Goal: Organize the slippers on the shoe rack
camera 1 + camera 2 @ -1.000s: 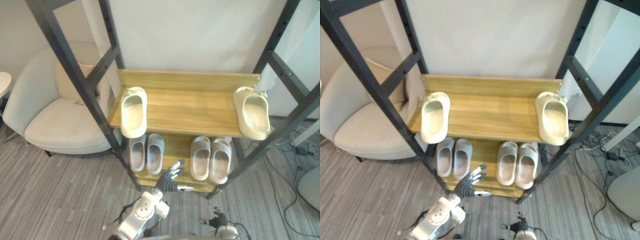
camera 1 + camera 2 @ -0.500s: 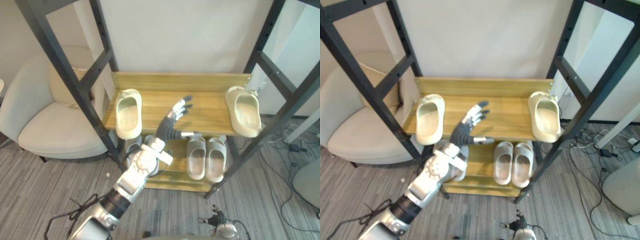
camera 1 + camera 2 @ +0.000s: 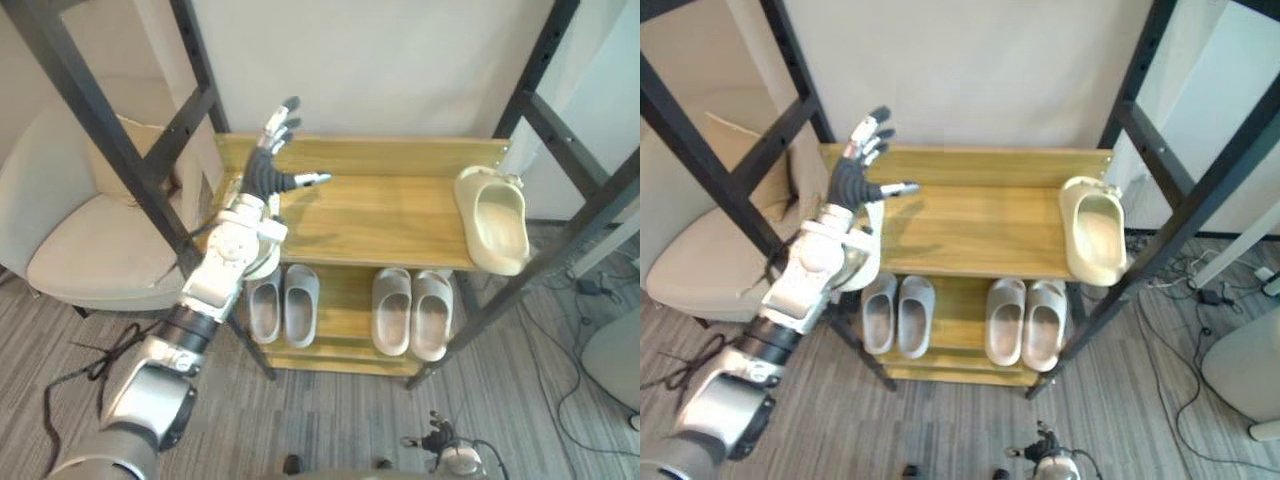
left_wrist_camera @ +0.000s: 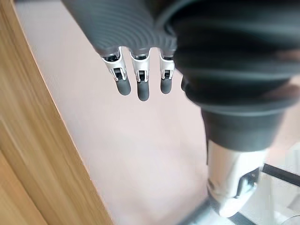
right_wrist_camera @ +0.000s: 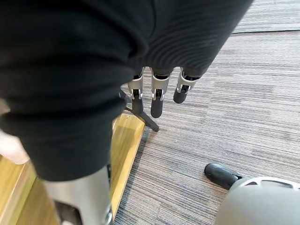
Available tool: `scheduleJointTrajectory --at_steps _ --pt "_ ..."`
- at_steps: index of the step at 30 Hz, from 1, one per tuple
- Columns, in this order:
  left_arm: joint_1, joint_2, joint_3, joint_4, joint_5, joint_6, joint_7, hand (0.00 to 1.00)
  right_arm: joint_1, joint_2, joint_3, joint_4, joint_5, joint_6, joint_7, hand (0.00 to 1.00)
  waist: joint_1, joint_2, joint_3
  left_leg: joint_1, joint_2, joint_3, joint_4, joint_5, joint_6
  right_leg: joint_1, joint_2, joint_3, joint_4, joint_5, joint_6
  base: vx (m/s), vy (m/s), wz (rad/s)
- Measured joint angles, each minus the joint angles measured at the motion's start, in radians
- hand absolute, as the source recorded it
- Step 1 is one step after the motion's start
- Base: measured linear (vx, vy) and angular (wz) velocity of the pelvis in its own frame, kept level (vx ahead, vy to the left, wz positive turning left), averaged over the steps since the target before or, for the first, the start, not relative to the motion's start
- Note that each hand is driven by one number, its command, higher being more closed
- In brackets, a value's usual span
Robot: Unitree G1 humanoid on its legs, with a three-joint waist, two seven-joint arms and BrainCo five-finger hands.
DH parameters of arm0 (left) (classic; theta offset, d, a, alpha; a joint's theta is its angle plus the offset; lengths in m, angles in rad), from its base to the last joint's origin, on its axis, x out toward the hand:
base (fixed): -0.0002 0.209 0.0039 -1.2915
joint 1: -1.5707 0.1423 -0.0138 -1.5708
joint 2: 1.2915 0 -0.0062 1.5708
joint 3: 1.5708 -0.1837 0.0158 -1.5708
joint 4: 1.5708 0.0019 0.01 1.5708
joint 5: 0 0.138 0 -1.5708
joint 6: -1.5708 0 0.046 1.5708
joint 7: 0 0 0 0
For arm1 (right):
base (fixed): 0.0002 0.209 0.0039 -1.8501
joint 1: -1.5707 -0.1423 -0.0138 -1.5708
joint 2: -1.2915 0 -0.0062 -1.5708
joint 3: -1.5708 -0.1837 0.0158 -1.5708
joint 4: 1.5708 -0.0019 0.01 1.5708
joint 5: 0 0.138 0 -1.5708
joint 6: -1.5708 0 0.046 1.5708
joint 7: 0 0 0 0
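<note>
Spread left hand (image 3: 263, 172) hovers above upper shelf (image 3: 390, 215); wrist view: right hand (image 5: 156, 99) relaxed over carpet (image 5: 234, 126).

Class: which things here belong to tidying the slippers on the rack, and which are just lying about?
Part of the job:
shoe rack
cream slipper, right end of the upper shelf
left grey pair, lower shelf
right grey pair, lower shelf
left hand, open above the upper shelf

Just lying about:
armchair
cushion on it
</note>
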Motion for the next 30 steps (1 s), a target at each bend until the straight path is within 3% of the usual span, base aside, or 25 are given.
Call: scheduleJointTrajectory --at_steps 7,20,30 --pt "-0.022 0.122 0.058 0.039 0.029 0.019 0.01 0.0 0.009 -0.002 -0.039 -0.001 0.003 0.0 0.002 0.0 0.0 0.007 0.021 -0.027 -0.002 -0.015 0.0 0.0 0.0 -0.014 0.0 -0.005 0.0 -0.001 -0.002 0.02 -0.004 0.04" --pt "-0.02 0.137 0.066 0.045 0.124 0.038 0.007 0.0 0.03 -0.006 -0.042 -0.04 0.017 -0.01 0.002 0.0 0.002 0.024 0.032 -0.02 0.007 -0.022 0.0 0.0 0.0 -0.037 0.002 -0.002 0.065 -0.04 -0.019 -0.02 -0.006 0.0" --pt "-0.002 0.146 0.066 0.044 0.309 0.064 0.004 0.0 0.052 -0.008 -0.06 -0.078 0.017 -0.013 0.002 0.0 0.007 0.038 0.041 -0.017 0.012 -0.015 0.0 -0.001 -0.002 -0.037 0.006 0.006 0.065 -0.041 -0.019 0.0 -0.002 -0.02"
